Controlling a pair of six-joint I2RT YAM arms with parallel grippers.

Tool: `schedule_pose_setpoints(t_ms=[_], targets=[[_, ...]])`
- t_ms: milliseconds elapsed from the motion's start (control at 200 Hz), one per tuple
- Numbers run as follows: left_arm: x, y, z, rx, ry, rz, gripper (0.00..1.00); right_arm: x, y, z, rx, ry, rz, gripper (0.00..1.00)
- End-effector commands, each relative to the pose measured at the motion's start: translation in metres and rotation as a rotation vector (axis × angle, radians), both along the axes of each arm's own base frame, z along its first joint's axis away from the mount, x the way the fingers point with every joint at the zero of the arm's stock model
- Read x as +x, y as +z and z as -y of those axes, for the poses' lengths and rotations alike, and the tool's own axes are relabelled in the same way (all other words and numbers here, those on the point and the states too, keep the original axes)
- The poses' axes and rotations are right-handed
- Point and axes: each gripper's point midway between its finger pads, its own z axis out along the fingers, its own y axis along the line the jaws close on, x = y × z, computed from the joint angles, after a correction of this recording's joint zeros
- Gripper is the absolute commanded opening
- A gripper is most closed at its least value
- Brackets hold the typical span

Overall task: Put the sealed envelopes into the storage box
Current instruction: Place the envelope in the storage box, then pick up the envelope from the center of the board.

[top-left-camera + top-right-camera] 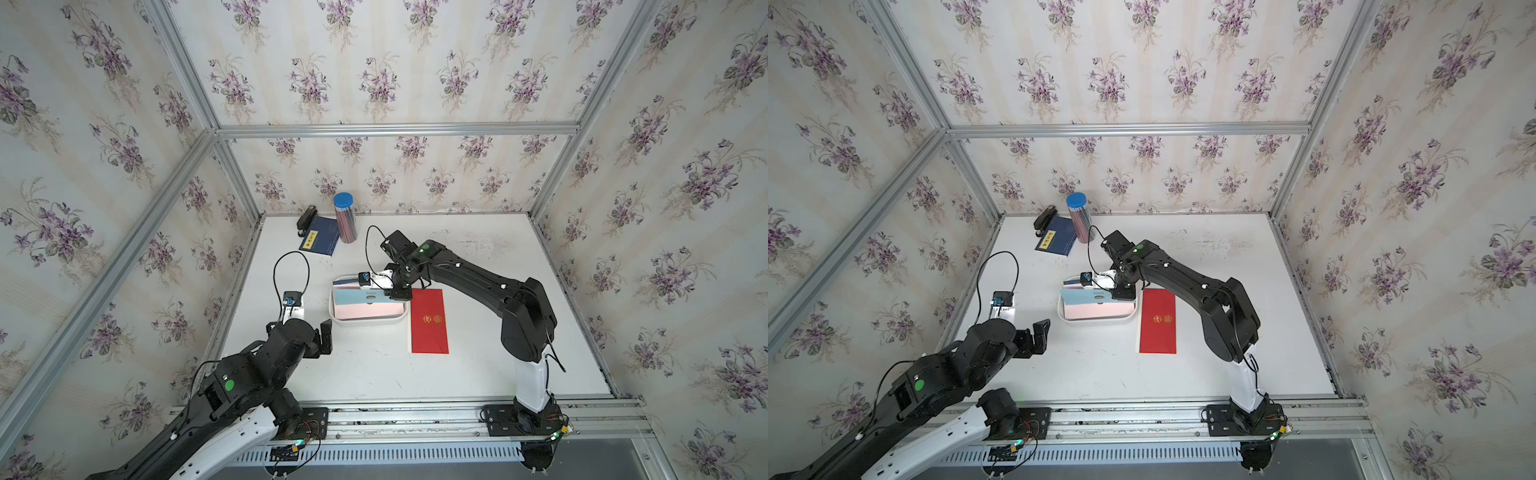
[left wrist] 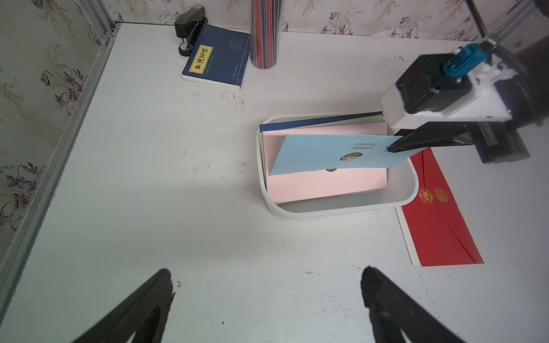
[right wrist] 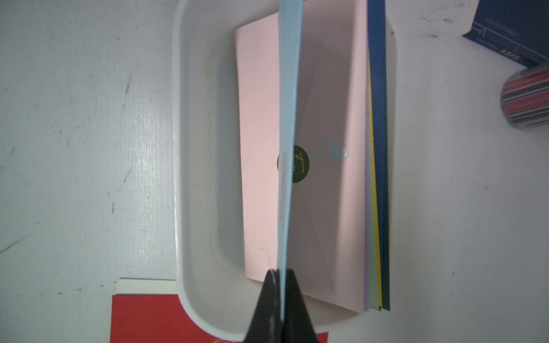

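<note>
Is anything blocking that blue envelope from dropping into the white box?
Nothing visible does. The right gripper holds the blue envelope at a slant over the open box. Inside lies only a stack topped by the pink envelope.

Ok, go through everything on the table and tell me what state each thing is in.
Storage box: holds a stack of envelopes.
Light blue envelope: held tilted over the box by the right jaws.
Pink envelope: flat, top of the stack.
Red envelope: outside, flat beside the box.
Left jaws: open, empty.
Right jaws: shut on the light blue envelope.
Pencil tube: upright, lid on.
Navy booklet: closed.
</note>
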Motion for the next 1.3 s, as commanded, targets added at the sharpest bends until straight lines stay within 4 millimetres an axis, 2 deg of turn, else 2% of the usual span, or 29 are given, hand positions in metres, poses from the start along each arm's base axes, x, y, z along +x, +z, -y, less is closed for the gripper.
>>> schedule_pose_setpoints(t_ms=[0, 175, 345, 510, 689, 804, 924, 1014, 1089, 1209, 1294], targets=[[0.002, 0.001, -0.003, 0.005, 0.019, 0.015, 1.00, -0.008, -0.007, 0.001, -0.010, 0.023, -0.046, 0.00], [0.003, 0.001, -0.002, 0.004, 0.017, 0.014, 1.00, -0.008, -0.016, -0.001, -0.017, 0.016, -0.069, 0.00], [0.002, 0.001, -0.001, 0.004, 0.013, 0.016, 1.00, 0.004, -0.015, -0.006, 0.004, -0.038, -0.033, 0.23], [0.002, 0.001, 0.000, 0.005, 0.011, 0.017, 1.00, 0.023, -0.010, -0.012, 0.033, -0.095, 0.035, 0.34], [0.001, 0.001, -0.001, 0.006, 0.010, 0.019, 1.00, 0.046, 0.017, -0.025, 0.149, -0.185, 0.103, 0.38], [0.001, 0.001, 0.000, 0.005, 0.008, 0.021, 1.00, 0.067, 0.045, -0.023, 0.235, -0.300, 0.172, 0.38], [0.001, -0.001, 0.003, 0.005, -0.007, 0.014, 1.00, 0.079, 0.085, -0.006, 0.401, -0.451, 0.187, 0.38], [0.001, -0.003, 0.011, 0.003, -0.042, 0.001, 1.00, 0.080, 0.109, 0.020, 0.547, -0.611, 0.185, 0.40], [0.003, -0.005, 0.026, -0.009, -0.107, -0.015, 0.99, 0.076, 0.119, 0.047, 0.665, -0.756, 0.112, 0.41], [0.002, -0.011, 0.065, -0.054, -0.258, -0.078, 0.90, 0.058, 0.111, 0.093, 0.803, -0.991, -0.021, 0.41], [0.001, -0.018, 0.097, -0.080, -0.364, -0.164, 0.77, 0.039, 0.088, 0.128, 0.864, -1.177, -0.093, 0.42]])
